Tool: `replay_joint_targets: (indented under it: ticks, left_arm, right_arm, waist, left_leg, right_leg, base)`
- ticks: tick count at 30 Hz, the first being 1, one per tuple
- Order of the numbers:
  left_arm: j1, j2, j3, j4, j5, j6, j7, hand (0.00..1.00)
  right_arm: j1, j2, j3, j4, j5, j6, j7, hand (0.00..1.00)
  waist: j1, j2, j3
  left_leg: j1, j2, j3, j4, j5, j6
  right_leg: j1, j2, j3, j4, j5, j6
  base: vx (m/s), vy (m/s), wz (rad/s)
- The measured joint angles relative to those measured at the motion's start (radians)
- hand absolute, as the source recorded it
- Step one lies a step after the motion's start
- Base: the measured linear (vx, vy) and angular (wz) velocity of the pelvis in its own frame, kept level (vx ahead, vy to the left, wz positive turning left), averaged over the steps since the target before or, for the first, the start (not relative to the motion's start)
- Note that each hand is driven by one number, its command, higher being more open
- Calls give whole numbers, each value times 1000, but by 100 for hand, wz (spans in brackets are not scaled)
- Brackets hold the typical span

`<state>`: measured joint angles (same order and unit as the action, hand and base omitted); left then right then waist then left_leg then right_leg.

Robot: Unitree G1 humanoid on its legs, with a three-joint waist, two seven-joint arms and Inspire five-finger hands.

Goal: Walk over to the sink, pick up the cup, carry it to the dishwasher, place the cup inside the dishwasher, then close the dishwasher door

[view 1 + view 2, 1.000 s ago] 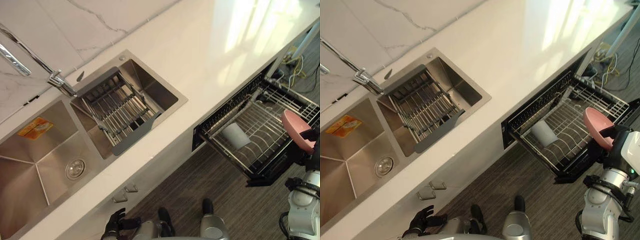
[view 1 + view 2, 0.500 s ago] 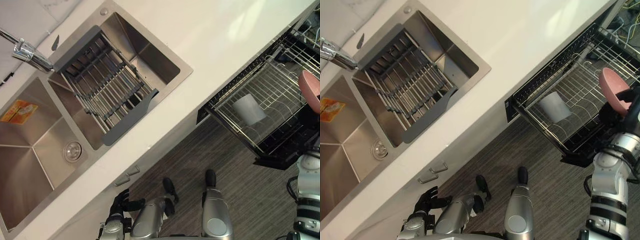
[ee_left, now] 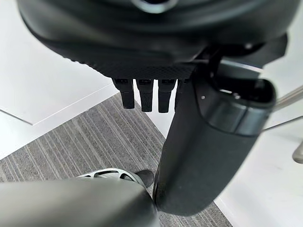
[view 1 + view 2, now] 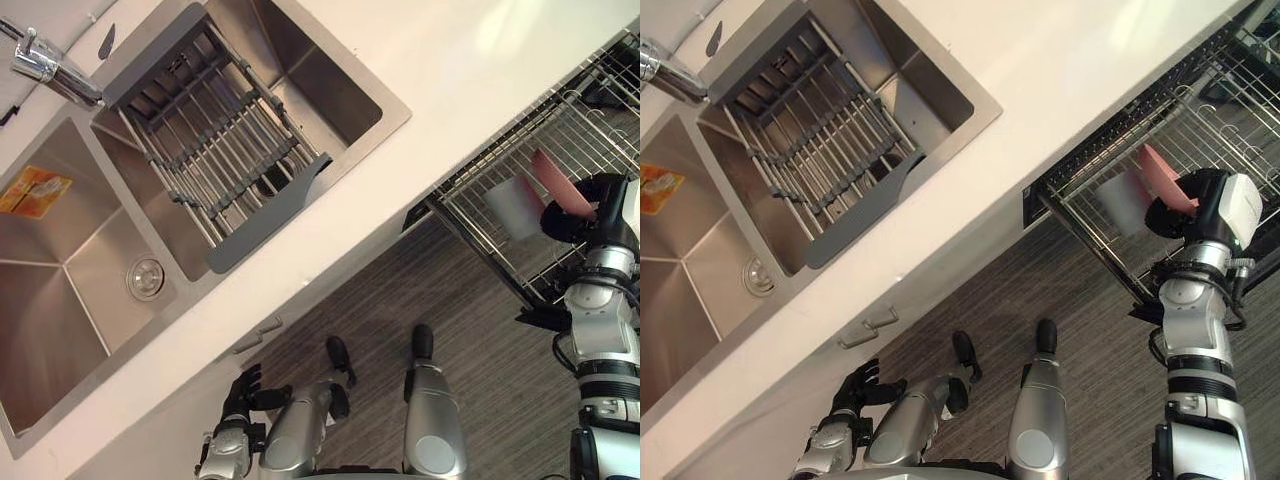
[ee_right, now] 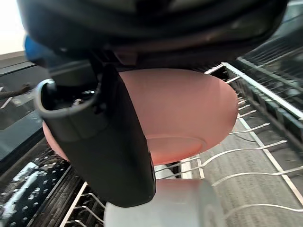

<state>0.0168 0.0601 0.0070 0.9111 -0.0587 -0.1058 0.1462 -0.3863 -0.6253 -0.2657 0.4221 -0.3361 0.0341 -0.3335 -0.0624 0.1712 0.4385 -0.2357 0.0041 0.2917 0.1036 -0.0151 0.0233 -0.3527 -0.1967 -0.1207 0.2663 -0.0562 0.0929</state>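
Observation:
A pink bowl-shaped cup [image 4: 556, 182] is tilted on edge over the pulled-out wire rack [image 4: 590, 115] of the dishwasher. My right hand [image 4: 578, 212] is shut on it, and in the right wrist view the thumb [image 5: 102, 142] lies across the pink cup [image 5: 189, 111]. A pale grey cup [image 4: 1118, 200] lies on its side in the rack, just left of the pink one. My left hand [image 4: 240, 388] hangs low beside the cabinet front, fingers relaxed and holding nothing [image 3: 142, 94].
A steel double sink [image 4: 70, 270] holds a grey drain rack [image 4: 215, 150] under a faucet [image 4: 45, 65]. The white countertop [image 4: 470, 60] runs to the dishwasher. Below it are cabinet handles [image 4: 258, 335] and grey striped floor [image 4: 480, 340].
The camera has tipped down and shifted. My right hand has brought the pink cup lower and leftward over the rack, close to the grey cup, and tilted it on edge.

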Motion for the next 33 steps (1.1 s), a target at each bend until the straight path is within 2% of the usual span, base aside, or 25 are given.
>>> replay_joint_targets:
  ticks: [9,15,22,27,33]
  left_arm:
    - [-7,-15,-2,-11,0,0,2,90]
    - [-24,-47,-8,-14,1,1,3,90]
    - [-24,-46,-4,-12,1,7,4,90]
    - [-23,-40,8,-7,2,21,4,90]
    - [-22,-30,25,2,23,37,2,90]
  right_arm:
    - [-3,7,-14,-1,4,0,-24,90]
    - [8,48,-96,-9,48,1,-38,90]
    - [94,91,-156,-132,76,5,-47,90]
    - [184,153,-176,-291,66,6,-59,90]
    - [251,221,-255,-350,63,-2,-58,90]
  waist:
    - [10,-2,1]
    - [18,-3,2]
    - [19,-7,4]
    - [9,-25,0]
    - [-9,-57,-13]
  left_leg:
    - [1,-3,-3,-30,21,-2]
    - [3,-3,-6,-31,22,-2]
    - [26,-2,-8,-41,26,-4]
    - [48,2,-11,-62,32,-9]
    - [89,2,-36,-74,30,-10]
  right_leg:
    - [-10,-2,-5,4,0,0]
    - [-8,-6,-8,6,0,0]
    - [15,-3,-12,-4,0,0]
    - [36,5,-16,-19,1,-1]
    - [106,14,-43,-67,7,3]
  base:
    - [0,1,1]
    - [2,1,1]
    - [0,0,0]
    - [23,-4,-1]
    - [55,5,8]
